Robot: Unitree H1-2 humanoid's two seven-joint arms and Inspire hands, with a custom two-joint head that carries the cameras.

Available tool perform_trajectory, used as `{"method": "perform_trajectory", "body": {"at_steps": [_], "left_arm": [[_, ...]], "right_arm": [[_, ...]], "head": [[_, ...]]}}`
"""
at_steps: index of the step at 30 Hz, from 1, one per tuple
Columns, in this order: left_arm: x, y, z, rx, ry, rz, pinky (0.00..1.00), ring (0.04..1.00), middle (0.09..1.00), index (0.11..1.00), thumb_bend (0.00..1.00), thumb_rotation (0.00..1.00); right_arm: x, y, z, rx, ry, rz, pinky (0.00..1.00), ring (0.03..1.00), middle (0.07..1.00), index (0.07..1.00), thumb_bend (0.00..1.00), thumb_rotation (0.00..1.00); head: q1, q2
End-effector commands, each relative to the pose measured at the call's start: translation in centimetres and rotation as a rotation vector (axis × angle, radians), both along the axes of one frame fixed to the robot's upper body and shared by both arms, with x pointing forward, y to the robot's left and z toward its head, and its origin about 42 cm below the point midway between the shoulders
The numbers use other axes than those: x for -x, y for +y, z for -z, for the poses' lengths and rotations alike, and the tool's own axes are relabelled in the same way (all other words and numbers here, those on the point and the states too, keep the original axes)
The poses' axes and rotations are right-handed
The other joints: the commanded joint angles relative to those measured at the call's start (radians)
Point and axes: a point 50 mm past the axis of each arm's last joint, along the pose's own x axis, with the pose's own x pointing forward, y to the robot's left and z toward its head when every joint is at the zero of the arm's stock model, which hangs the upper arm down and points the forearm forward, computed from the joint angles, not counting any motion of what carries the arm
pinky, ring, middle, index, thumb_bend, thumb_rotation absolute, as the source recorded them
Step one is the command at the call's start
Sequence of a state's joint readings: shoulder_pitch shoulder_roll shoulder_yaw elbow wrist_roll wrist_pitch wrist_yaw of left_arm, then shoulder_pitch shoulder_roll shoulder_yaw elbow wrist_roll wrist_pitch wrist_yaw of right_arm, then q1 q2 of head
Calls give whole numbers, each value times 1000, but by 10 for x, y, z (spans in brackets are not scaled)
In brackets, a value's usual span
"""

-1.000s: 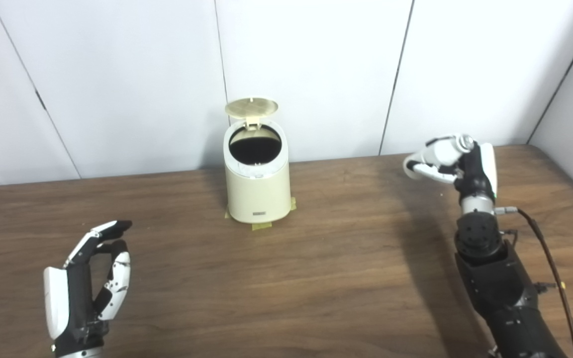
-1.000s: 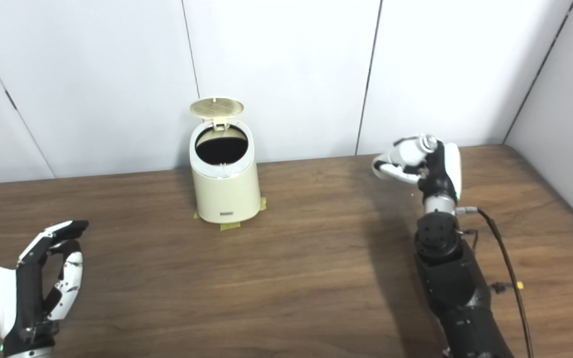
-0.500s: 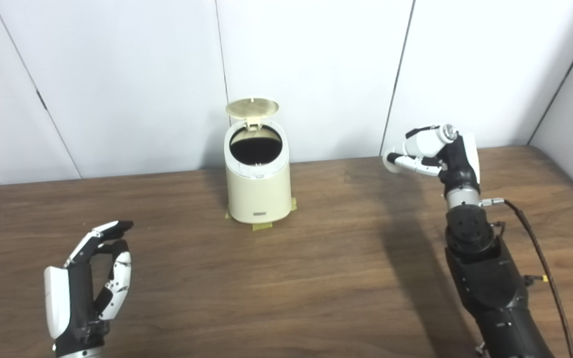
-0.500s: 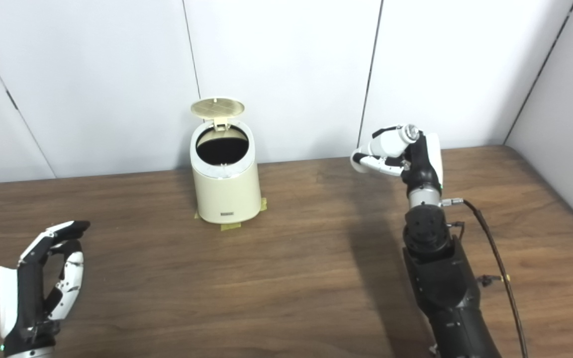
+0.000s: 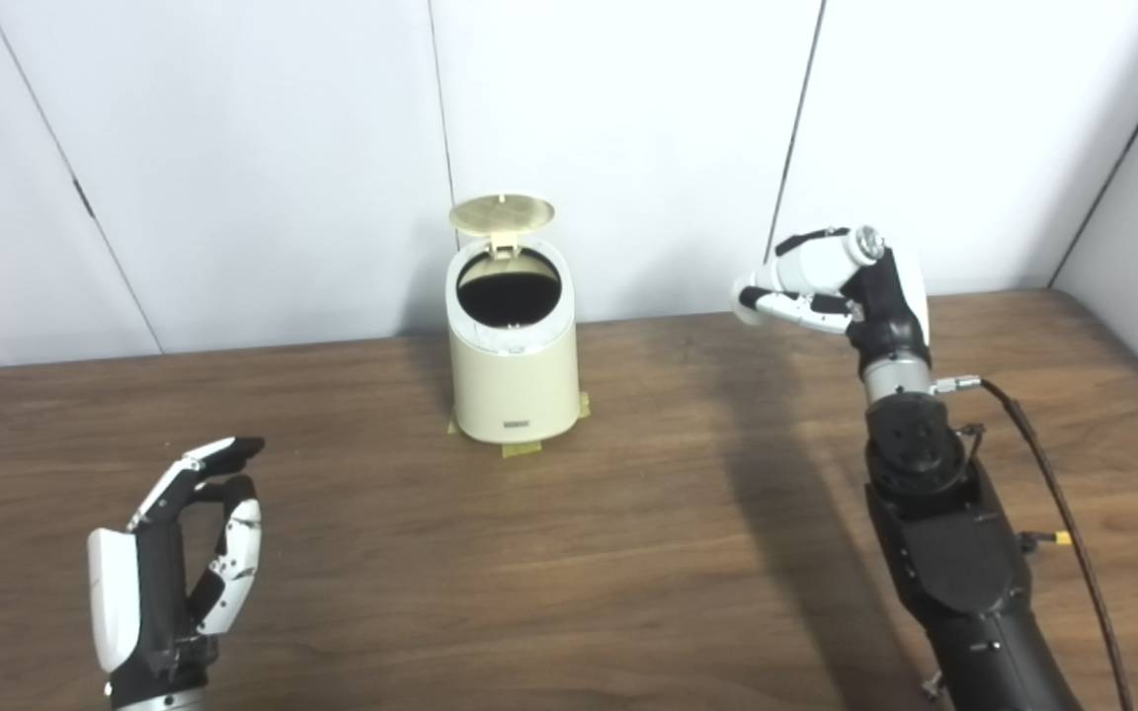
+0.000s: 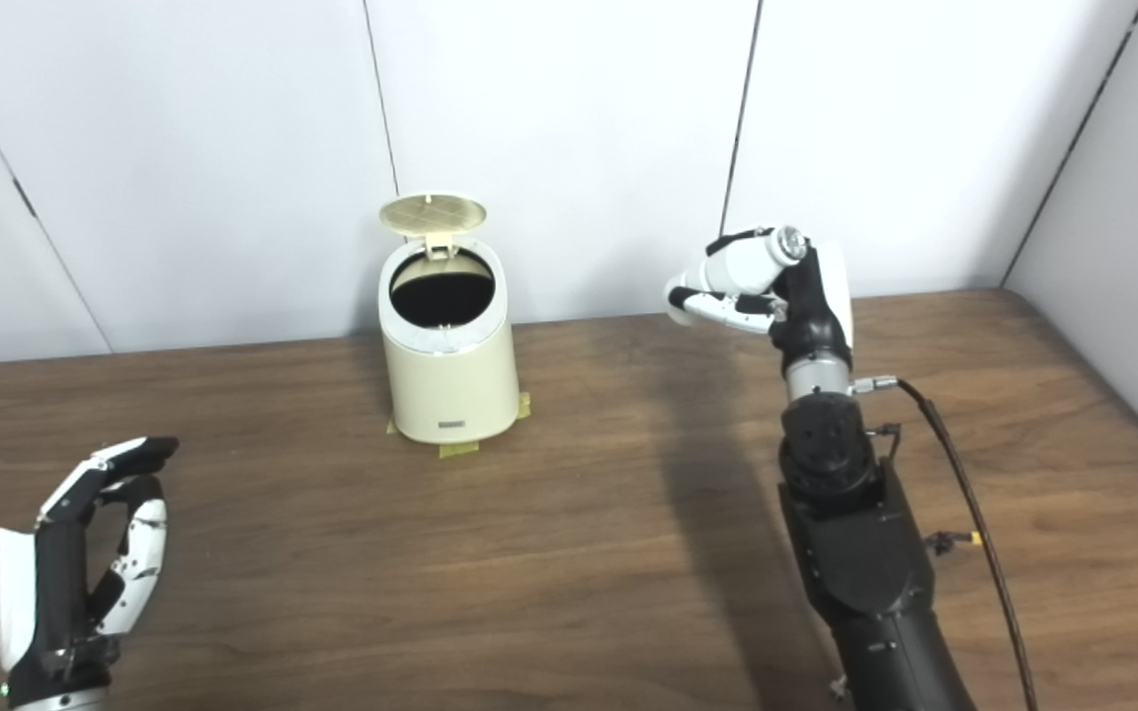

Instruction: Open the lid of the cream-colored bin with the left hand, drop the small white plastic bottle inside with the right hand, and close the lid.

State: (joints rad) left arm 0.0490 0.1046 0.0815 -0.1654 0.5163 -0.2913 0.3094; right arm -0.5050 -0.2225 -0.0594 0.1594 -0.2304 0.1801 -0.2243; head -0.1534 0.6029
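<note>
The cream-colored bin (image 5: pixel 513 367) stands at the back middle of the table, its round lid (image 5: pixel 501 212) tipped up at the rear and the dark opening showing. My right hand (image 5: pixel 851 286) is raised above the table, to the right of the bin and well apart from it, shut on the small white plastic bottle (image 5: pixel 816 265), which lies tilted in its fingers. My left hand (image 5: pixel 174 573) is raised at the front left, open and holding nothing.
Yellow tape tabs (image 5: pixel 520 449) mark the bin's base. A brown cable (image 5: pixel 1063 513) trails from the right wrist across the wooden table (image 5: pixel 628 553). White wall panels stand just behind the bin.
My right hand has risen and moved left toward the bin with the bottle held in it. The left hand and the bin with its raised lid have stayed still.
</note>
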Motion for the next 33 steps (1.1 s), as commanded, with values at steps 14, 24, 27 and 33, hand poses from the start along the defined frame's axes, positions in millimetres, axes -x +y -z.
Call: {"method": "perform_trajectory", "body": {"at_steps": [14, 24, 27, 33], "left_arm": [[-6, -7, -2, 5, -42, 8, 585, 686, 695, 684, 189, 677], [-8, -10, 1, 3, -54, 7, 582, 684, 688, 682, 189, 603], [-9, -12, 2, 5, -54, 8, 586, 688, 691, 684, 189, 602], [-12, -17, 4, -26, -50, -7, 576, 691, 691, 681, 177, 595]], "right_arm": [[-10, 33, -68, -42, -220, -118, 440, 497, 505, 460, 525, 0], [-12, 58, -97, -40, -265, -166, 404, 456, 494, 473, 525, 0], [-13, 65, -102, -40, -270, -177, 380, 432, 475, 482, 527, 0], [-15, 77, -110, -32, -284, -202, 322, 397, 478, 479, 528, 0]], "head": [[5, -11], [14, -19], [17, -22], [29, -29]]}}
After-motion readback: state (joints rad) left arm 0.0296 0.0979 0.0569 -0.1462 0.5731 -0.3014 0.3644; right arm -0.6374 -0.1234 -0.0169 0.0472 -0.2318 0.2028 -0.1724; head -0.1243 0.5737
